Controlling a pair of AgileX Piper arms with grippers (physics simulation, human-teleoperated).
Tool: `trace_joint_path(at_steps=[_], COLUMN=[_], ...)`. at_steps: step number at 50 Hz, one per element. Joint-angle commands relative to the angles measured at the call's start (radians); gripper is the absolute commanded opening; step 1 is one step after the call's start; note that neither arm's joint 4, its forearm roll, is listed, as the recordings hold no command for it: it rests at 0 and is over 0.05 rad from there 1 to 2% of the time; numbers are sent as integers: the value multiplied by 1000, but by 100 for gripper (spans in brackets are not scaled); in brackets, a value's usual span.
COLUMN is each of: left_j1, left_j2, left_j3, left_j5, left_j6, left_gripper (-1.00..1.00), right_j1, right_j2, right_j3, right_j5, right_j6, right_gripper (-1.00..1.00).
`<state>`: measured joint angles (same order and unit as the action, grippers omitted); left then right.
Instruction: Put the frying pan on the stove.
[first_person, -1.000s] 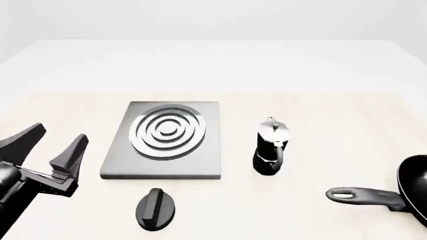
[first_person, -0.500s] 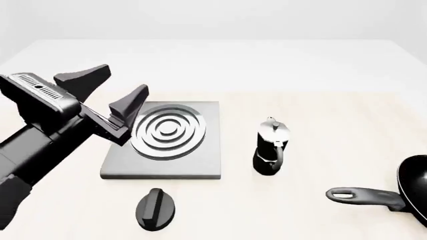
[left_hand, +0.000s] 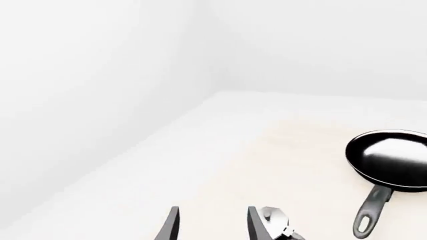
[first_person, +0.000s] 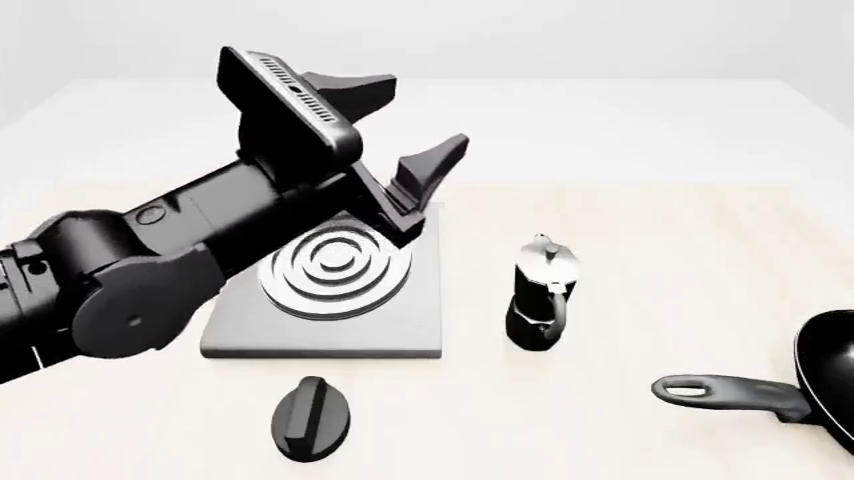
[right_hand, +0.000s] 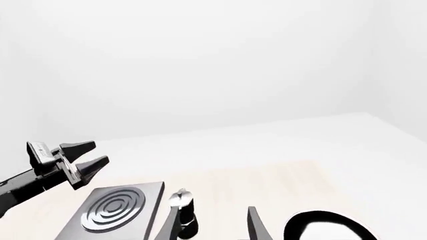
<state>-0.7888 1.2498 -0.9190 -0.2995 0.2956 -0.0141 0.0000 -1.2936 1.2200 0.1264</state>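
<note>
Table (first_person: 641, 140) | one frying pan (first_person: 767, 385), one stove (first_person: 327, 300) | left gripper (first_person: 400, 130) jaws released, right gripper (right_hand: 212, 225) too

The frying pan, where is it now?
In the front view the frying pan lies at the table's near right edge, handle pointing left, right of the moka pot.

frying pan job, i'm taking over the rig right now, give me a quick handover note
Left gripper: open, empty, raised above the stove's far edge.
Right gripper: only its fingertips show in its wrist view, apart and holding nothing.
Frying pan: on the table at the near right, handle pointing left, untouched.
Stove: left of centre, nothing on its rings. Moka pot stands between stove and pan; black knob lies in front of the stove.
Done: nothing yet.
Left: grasp the pan, carry it past the moka pot, set it on the rings.
</note>
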Motion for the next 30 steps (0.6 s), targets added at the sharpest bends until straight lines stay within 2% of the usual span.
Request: trace_joint_path(at_steps=[1, 21, 30], left_j1=[-113, -218, -261], left_j2=[126, 275, 364], left_j3=[-170, -387, -527], left_j5=[69, 193, 288], left_j6=[20, 54, 93], left_gripper=[100, 100, 100], right_j1=[1, 2, 4], right_j2=[0, 0, 0], right_j3=[11, 13, 14], right_j5=[0, 0, 0], right_j6=[2, 9, 9], right_gripper=[100, 100, 100])
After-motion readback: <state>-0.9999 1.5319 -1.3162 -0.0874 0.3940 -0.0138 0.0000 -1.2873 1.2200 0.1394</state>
